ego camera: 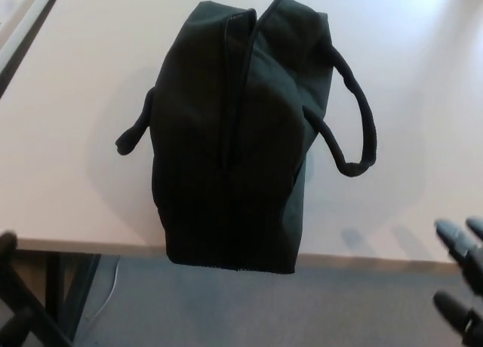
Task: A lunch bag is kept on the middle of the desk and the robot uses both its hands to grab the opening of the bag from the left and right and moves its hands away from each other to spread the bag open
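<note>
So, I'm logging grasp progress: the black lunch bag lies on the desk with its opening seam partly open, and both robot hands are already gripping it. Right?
Not quite. The head view shows the lunch bag untouched: the right robot hand sits low, apart from it, and the left robot hand barely shows at the edge. The rest holds.

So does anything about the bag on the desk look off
Yes: the lunch bag overhangs the desk's near edge rather than sitting fully on it, and its opening is partly open. Nothing looks spilled or damaged.
</note>
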Tool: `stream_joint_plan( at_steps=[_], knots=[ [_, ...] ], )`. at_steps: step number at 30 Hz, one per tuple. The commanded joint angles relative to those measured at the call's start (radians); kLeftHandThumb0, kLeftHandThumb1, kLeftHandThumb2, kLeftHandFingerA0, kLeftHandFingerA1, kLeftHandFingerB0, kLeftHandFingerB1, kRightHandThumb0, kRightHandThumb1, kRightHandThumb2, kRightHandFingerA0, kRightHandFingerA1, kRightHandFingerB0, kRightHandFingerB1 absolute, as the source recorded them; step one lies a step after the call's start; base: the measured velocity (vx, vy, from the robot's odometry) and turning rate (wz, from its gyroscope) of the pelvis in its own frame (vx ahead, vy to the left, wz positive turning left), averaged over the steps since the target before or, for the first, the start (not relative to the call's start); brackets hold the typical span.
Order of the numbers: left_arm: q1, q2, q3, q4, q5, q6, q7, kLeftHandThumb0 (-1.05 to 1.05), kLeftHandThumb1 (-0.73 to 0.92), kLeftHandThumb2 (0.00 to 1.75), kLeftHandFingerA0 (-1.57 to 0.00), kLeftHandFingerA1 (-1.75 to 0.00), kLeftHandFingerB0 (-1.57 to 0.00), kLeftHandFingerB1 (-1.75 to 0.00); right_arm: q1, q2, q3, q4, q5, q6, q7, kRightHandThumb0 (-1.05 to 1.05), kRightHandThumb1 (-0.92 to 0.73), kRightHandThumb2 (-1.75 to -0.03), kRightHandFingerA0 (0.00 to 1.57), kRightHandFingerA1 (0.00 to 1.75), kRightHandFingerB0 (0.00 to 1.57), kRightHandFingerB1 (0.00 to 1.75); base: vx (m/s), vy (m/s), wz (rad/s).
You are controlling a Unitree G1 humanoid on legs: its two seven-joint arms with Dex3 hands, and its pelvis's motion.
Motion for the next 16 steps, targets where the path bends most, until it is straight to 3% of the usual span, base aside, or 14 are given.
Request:
stream_joint_plan(
  at_steps=[1,5,6,8,9,11,12,16],
  knots=[
    [0.017,-0.059,0.034,0.192,-0.285,-0.207,-0.172,-0.27,0.77,0.66,-0.29,-0.38,-0.11,-0.21,-0.045,0.102,0.124,0.257,-0.075,0.028,-0.181,-0.49,-0.77,-0.63,0.3,0.33,0.18,0.29,0.0,0.0,0.0],
    [-0.061,-0.092,0.009,0.271,-0.453,-0.213,-0.405,-0.28,0.77,0.63,-0.33,-0.38,-0.12,-0.26,-0.121,0.112,0.108,0.249,0.008,0.072,0.069,-0.48,-0.76,-0.63,0.23,0.33,0.2,0.29,0.0,0.0,0.0],
    [-0.093,-0.108,0.013,0.281,-0.445,-0.199,-0.417,-0.27,0.75,0.63,-0.35,-0.38,-0.12,-0.26,-0.151,0.119,0.095,0.274,0.108,0.001,0.219,-0.46,-0.75,-0.64,0.17,0.31,0.11,0.25,0.0,0.0,0.0],
    [-0.122,-0.121,0.016,0.291,-0.425,-0.191,-0.423,-0.25,0.74,0.62,-0.36,-0.38,-0.13,-0.26,-0.169,0.124,0.074,0.287,0.234,-0.042,0.406,-0.47,-0.77,-0.62,0.12,0.31,0.03,0.24,0.0,0.0,0.0],
    [-0.141,-0.124,0.016,0.296,-0.416,-0.188,-0.43,-0.26,0.74,0.62,-0.36,-0.37,-0.14,-0.26,-0.181,0.126,0.062,0.292,0.292,-0.051,0.493,-0.53,-0.67,-0.8,0.06,0.39,0.04,0.14,0.0,0.0,0.0],
    [-0.189,-0.115,0.009,0.304,-0.385,-0.18,-0.449,-0.29,0.74,0.62,-0.38,-0.38,-0.16,-0.27,-0.224,0.126,0.043,0.325,0.348,-0.043,0.597,-0.57,-0.7,-0.8,0.09,0.4,0.06,0.17,0.0,0.0,0.0],
    [-0.203,-0.114,0.008,0.307,-0.384,-0.178,-0.459,-0.3,0.73,0.62,-0.38,-0.38,-0.17,-0.27,-0.237,0.126,0.039,0.334,0.355,-0.044,0.611,-0.51,-0.79,-0.63,0.13,0.32,0.02,0.25,0.0,0.0,0.0],
    [-0.236,-0.116,0.004,0.32,-0.378,-0.178,-0.49,-0.28,0.73,0.62,-0.37,-0.37,-0.18,-0.28,-0.253,0.112,0.031,0.333,0.367,-0.046,0.631,-0.51,-0.76,-0.66,0.14,0.32,0.06,0.19,0.0,0.0,0.0]
  ],
)
